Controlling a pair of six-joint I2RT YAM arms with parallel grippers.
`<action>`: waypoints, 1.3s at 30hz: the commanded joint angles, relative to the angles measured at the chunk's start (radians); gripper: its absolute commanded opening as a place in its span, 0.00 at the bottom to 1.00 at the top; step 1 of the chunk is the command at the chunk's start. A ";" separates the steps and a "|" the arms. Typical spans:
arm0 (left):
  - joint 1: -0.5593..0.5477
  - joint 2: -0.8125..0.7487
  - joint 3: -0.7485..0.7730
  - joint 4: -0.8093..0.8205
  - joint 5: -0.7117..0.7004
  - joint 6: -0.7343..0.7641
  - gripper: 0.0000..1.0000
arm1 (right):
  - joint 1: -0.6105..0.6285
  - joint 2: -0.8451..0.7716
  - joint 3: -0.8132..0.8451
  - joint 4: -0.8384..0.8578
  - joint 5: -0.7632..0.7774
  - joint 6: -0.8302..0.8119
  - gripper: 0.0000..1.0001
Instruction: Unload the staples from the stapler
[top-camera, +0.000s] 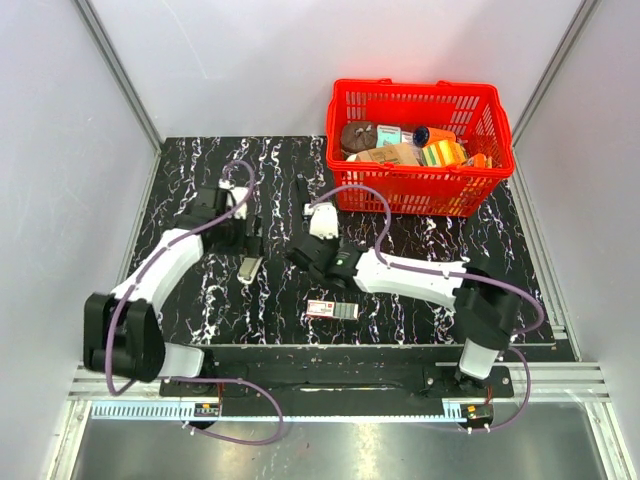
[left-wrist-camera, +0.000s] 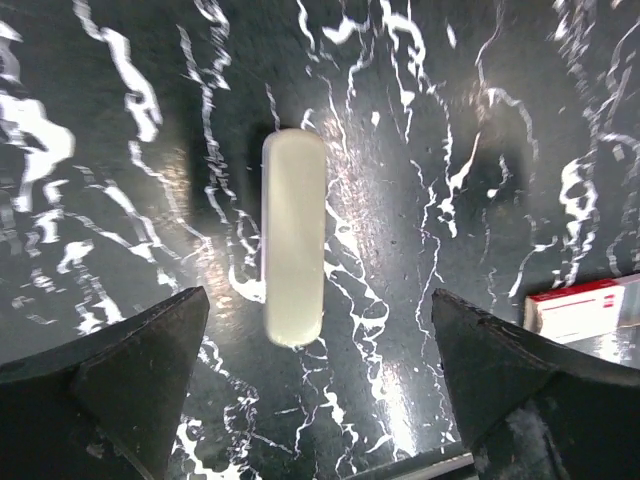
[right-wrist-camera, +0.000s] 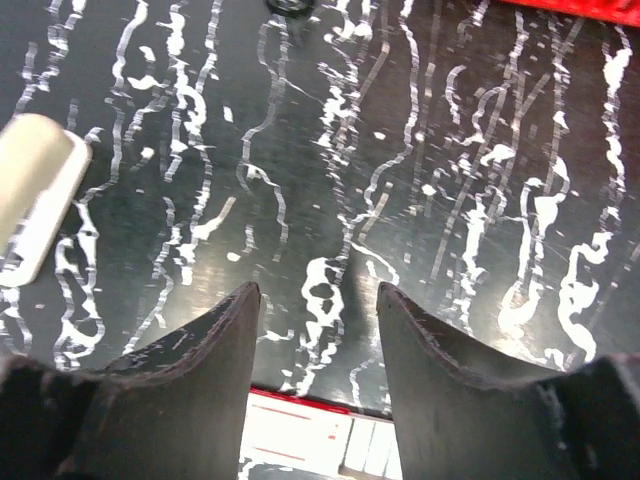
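Since neither claw has hold of anything, the job looks like it is only at its start: the stapler must first be reached and picked up. I think the stapler is the cream oblong thing lying flat on the black table, under the left claw.

The left claw is spread wide and empty. It hangs right over the cream oblong thing, which is the stapler. The right claw is partly spread and empty too, low over bare table, with the small red and white box just on the near side of it.

Next, I think one claw must go to the cream stapler and close across its narrow sides. Then the other claw can open it.

Both arms reach forward with bent elbows. The right arm leans in toward the middle, and both claws point down
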 joint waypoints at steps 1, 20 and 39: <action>0.133 -0.150 0.107 -0.045 0.083 0.012 0.99 | 0.012 0.086 0.192 -0.071 -0.045 0.045 0.59; 0.643 -0.112 0.071 -0.218 0.423 0.373 0.80 | 0.013 0.822 1.306 -0.596 -0.310 0.230 0.76; 0.640 -0.186 -0.012 -0.168 0.373 0.416 0.82 | 0.012 0.848 1.258 -0.464 -0.385 0.259 0.70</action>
